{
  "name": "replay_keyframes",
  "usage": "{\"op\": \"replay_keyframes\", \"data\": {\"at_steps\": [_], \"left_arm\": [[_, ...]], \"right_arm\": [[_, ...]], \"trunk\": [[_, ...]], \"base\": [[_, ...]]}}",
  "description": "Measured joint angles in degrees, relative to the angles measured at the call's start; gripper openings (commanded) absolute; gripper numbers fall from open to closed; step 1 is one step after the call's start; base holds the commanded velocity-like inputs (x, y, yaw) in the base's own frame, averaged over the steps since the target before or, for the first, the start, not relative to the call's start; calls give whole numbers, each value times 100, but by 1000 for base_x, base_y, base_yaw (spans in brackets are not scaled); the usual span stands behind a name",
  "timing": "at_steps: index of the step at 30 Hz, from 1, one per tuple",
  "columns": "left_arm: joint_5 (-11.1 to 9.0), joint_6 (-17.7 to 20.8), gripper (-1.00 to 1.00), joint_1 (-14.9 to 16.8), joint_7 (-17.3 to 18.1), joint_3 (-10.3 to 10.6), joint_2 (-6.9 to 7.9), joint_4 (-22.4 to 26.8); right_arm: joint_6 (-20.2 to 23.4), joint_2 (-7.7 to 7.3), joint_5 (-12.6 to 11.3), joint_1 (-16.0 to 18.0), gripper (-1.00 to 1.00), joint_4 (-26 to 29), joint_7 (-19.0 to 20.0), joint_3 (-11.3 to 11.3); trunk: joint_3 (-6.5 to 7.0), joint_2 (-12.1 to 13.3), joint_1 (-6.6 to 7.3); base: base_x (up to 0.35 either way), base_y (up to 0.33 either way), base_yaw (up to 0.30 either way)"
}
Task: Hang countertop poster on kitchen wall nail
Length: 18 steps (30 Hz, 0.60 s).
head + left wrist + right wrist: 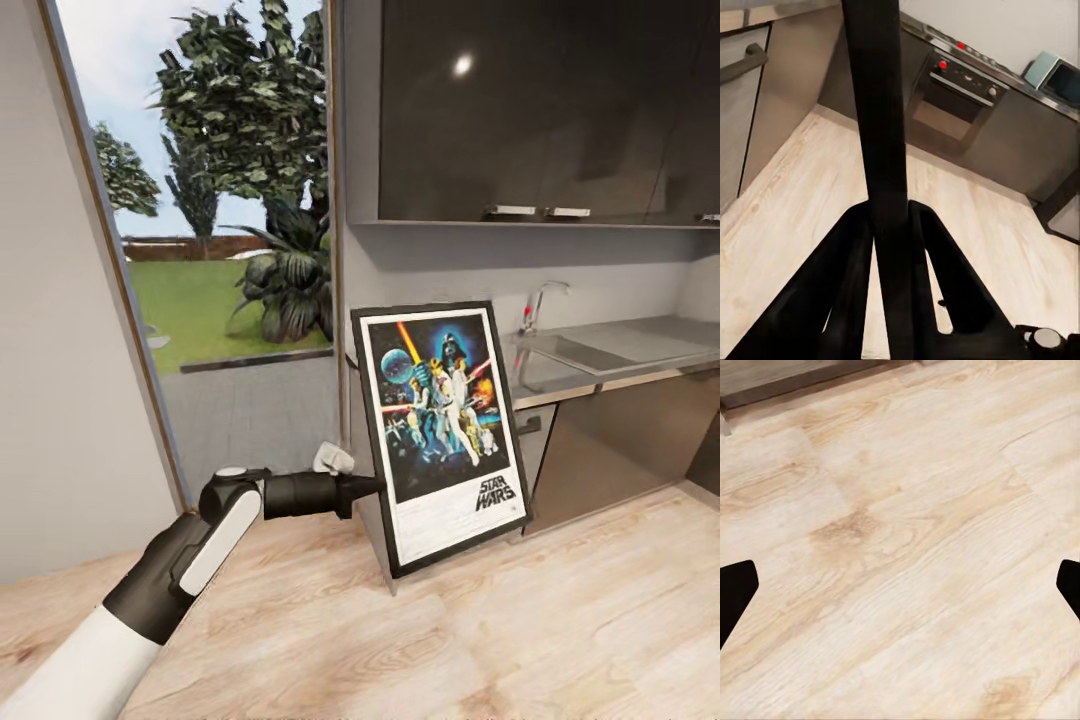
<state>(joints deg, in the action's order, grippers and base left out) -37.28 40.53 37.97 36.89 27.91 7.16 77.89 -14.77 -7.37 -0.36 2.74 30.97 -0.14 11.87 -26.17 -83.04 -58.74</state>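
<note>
One poster (443, 425) shows in the head view, and one left gripper (372, 487) meets its edge. One counter (640, 350) runs along the wall, carrying one sink (570, 353) and one tap (537, 305). Three handles (511, 211) sit on the upper cabinets. The left wrist view holds one oven (958, 97) with two red knobs (943, 64), and one microwave (1054, 77). Two dark fingers (735, 592) frame the right wrist view.
</note>
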Motion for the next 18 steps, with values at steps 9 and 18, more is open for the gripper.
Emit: {"op": "replay_keyframes", "data": {"at_steps": [9,18], "left_arm": [[36,-877,-100,-595,340,67,589,-119],[44,-1250,-100,-771,732,93,724,-579]], "right_arm": [[68,-46,-20,-466,100,1980,1072,168],[1224,-38,-22,-959,100,3847,1712,387]], "trunk": [[-1,-1,1],[-1,0,1]], "base": [[-6,0,0],[0,0,0]]}}
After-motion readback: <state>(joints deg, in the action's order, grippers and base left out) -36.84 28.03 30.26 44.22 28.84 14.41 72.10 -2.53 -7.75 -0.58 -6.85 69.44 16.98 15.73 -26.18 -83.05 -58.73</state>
